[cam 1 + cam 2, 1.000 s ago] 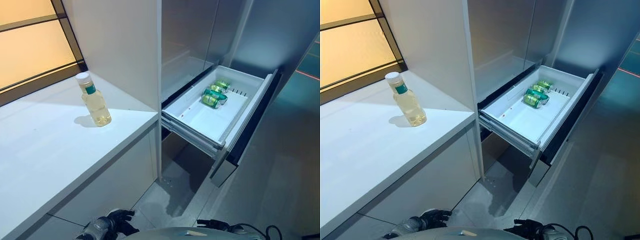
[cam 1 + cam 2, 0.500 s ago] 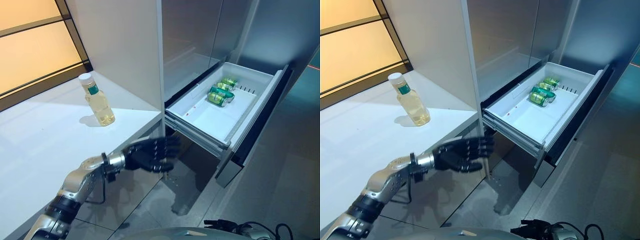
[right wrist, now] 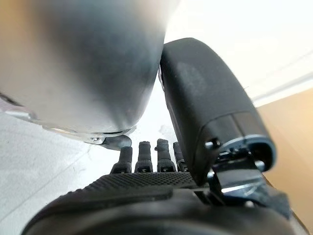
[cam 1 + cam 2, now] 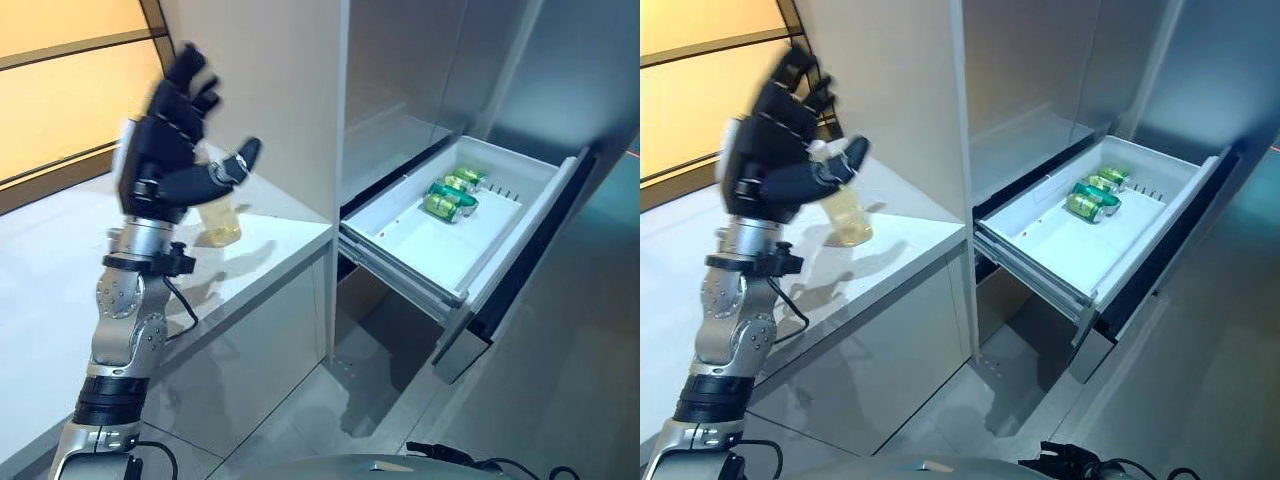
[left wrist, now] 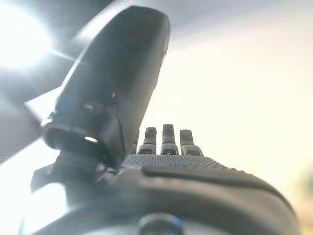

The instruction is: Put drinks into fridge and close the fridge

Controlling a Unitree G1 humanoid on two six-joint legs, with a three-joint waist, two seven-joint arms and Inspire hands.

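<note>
Left hand (image 4: 160, 165) up with fingers (image 4: 187, 82) spread and released, right in front of the bottle (image 4: 847, 214) standing by the tabletop's (image 4: 40, 290) far edge — a hasty swipe could topple it.

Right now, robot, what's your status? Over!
Left hand open, raised in front of the bottle on the counter, not holding it. Right hand low, open, empty. Drawer open, cans inside. Nothing blocking.

Pale yellow bottle (image 4: 847, 215); green cans (image 4: 448, 193) in white drawer (image 4: 400, 245); white counter (image 4: 40, 290); black left hand (image 4: 170, 150).
</note>
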